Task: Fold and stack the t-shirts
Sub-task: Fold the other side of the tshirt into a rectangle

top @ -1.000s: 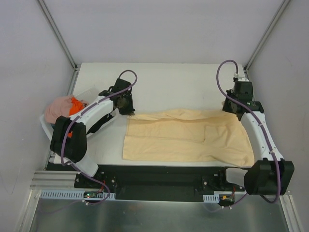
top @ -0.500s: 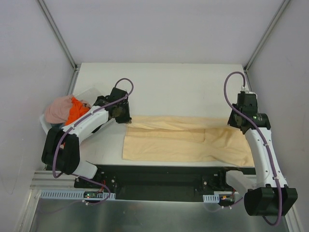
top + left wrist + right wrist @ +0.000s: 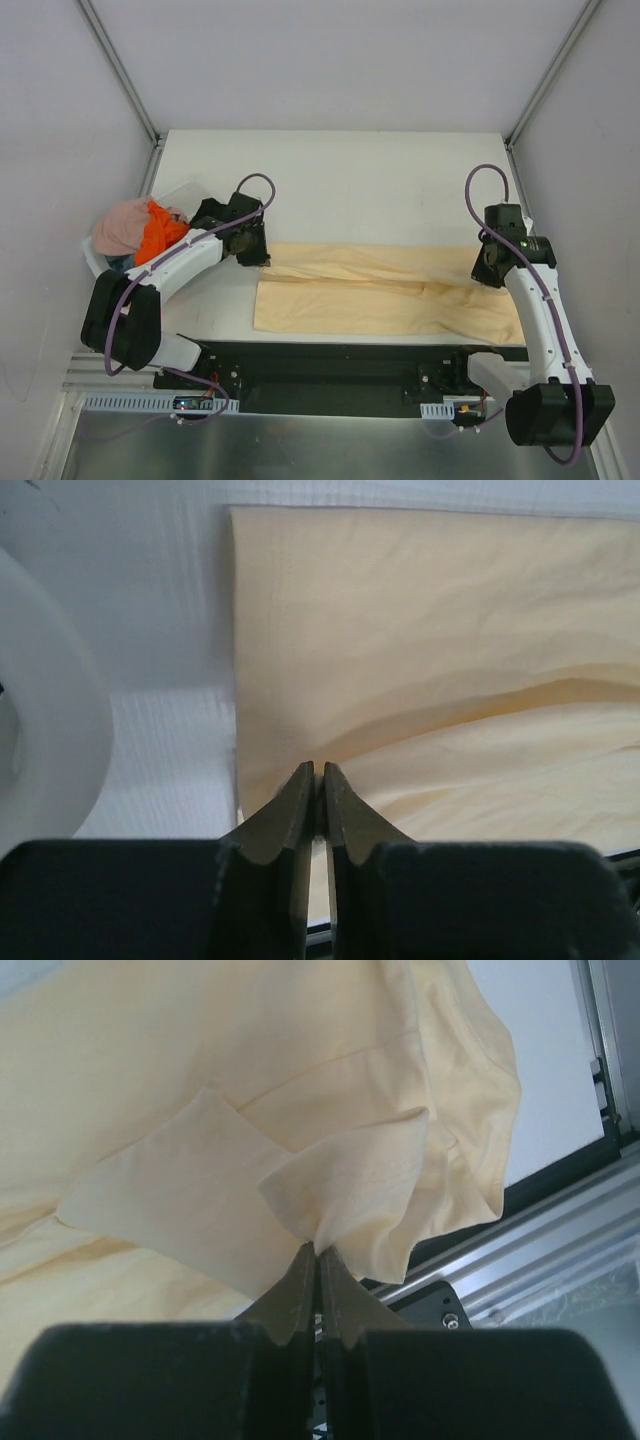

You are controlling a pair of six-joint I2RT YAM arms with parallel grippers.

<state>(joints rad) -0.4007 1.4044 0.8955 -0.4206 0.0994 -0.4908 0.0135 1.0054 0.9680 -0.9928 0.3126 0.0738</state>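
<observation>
The pale yellow-beige t-shirt point(image 3: 385, 295) lies stretched along the near edge of the white table, its far long edge lifted and brought toward me. My left gripper point(image 3: 262, 256) is shut on the shirt's far left corner point(image 3: 300, 680). My right gripper point(image 3: 487, 272) is shut on the shirt's far right corner, and the cloth point(image 3: 350, 1180) bunches up from its jaws. The bright orange t-shirt point(image 3: 157, 232) and the dusty pink t-shirt point(image 3: 118, 226) lie heaped in the white plastic basket point(image 3: 185, 193) at the left. A black t-shirt is partly in view.
The white table point(image 3: 340, 180) stretches behind the shirt to the back wall. The black front rail point(image 3: 330, 370) with the arm bases runs right along the shirt's near edge. The basket's white rim point(image 3: 50, 740) sits close left of my left gripper.
Both grippers have moved toward me over the last second, drawing the shirt's far edge nearer. The shirt now shows as a narrower strip.
</observation>
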